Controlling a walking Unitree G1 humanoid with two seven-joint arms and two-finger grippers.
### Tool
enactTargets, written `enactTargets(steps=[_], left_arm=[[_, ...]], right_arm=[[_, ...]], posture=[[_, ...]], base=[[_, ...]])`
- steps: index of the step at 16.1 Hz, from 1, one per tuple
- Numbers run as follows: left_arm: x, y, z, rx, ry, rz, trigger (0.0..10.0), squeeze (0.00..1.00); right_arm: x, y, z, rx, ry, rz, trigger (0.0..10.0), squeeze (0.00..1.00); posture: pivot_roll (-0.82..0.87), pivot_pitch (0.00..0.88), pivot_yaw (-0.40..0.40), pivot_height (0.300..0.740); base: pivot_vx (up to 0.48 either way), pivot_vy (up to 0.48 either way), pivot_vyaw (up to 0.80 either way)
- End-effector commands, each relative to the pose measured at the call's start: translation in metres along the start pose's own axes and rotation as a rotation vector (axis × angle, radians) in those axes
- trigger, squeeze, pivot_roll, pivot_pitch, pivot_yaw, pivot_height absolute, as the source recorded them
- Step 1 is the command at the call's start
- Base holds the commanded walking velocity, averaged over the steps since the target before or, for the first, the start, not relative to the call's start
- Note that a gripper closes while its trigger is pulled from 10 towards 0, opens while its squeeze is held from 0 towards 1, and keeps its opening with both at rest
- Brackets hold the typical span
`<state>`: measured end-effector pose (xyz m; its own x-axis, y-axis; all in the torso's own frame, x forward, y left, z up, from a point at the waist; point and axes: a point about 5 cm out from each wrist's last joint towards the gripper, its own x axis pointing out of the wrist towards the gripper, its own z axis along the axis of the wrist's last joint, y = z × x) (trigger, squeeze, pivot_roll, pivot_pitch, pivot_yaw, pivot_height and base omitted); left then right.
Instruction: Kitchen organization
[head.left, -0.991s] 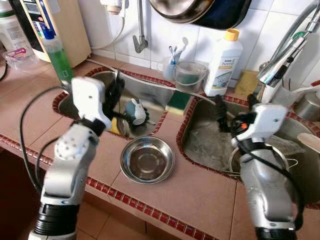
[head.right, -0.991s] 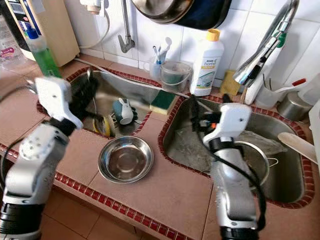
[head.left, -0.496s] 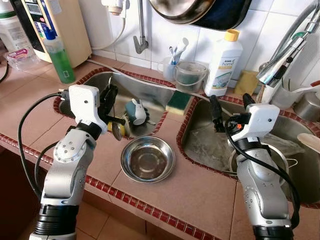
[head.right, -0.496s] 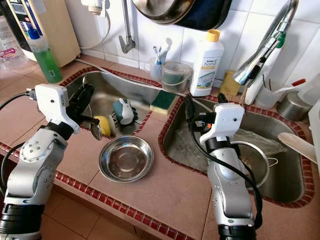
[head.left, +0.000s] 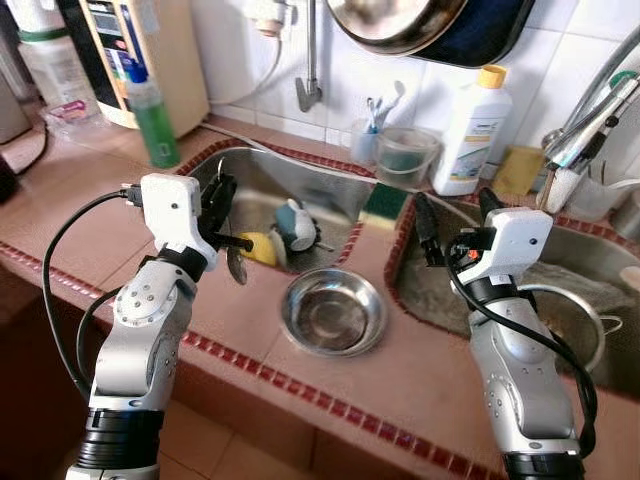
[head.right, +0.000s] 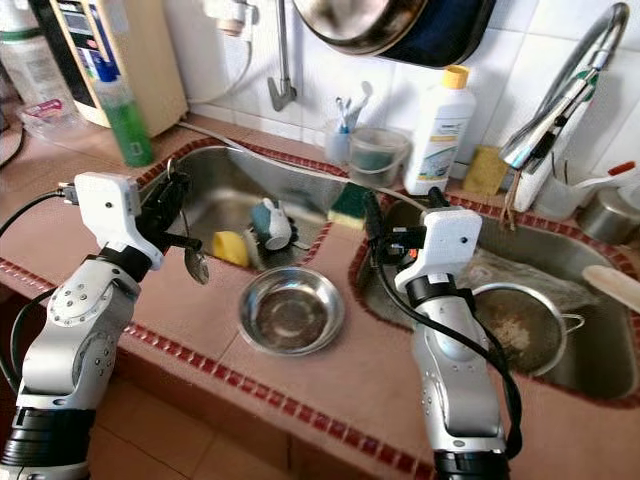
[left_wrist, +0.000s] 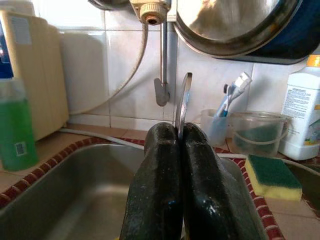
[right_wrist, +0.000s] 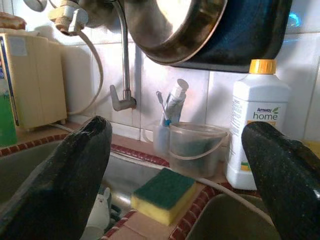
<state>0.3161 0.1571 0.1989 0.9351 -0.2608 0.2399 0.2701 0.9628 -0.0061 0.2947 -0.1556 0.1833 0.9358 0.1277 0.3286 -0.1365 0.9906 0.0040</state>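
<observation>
My left gripper (head.left: 224, 212) is shut on a metal spoon (head.left: 237, 266), whose bowl hangs over the counter at the near rim of the left sink (head.left: 250, 170). The left wrist view shows the thin handle (left_wrist: 183, 100) pinched between the two black fingers (left_wrist: 157, 195). A round steel bowl (head.left: 333, 311) sits empty on the tiled counter between the two sinks, to the right of the spoon. My right gripper (head.left: 450, 208) hangs open above the left rim of the right sink (head.left: 425, 290), holding nothing.
The left sink holds a yellow object (head.left: 262, 247) and a teal and white mug (head.left: 296, 224). A green and yellow sponge (head.left: 382, 201) lies on the divider. A white detergent bottle (head.left: 477, 130), a clear tub (head.left: 405, 156) and a green soap bottle (head.left: 155, 125) stand behind. A round strainer (head.left: 562, 318) sits in the right sink.
My left gripper has moved a little with the spoon and now holds it over the counter. The camera has shifted, so the whole scene sits further right.
</observation>
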Motion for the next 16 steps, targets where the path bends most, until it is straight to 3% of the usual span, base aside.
enactTargets(steps=[1, 16], left_arm=[[0.0024, 0.0017, 0.0036, 0.008, -0.011, -0.001, 10.0, 0.0], [0.0016, -0.0001, 0.0027, 0.008, -0.002, -0.011, 10.0, 0.0]], right_arm=[[0.0004, 0.0005, 0.0013, 0.001, -0.005, 0.007, 10.0, 0.0], [-0.0009, 0.002, 0.0005, 0.019, -0.001, 0.017, 10.0, 0.0]], posture=[[-0.19, 0.005, 0.023, 0.74], [-0.18, 0.015, 0.025, 0.74]], base=[[0.0, 0.334, 0.0], [0.0, 0.331, 0.0]])
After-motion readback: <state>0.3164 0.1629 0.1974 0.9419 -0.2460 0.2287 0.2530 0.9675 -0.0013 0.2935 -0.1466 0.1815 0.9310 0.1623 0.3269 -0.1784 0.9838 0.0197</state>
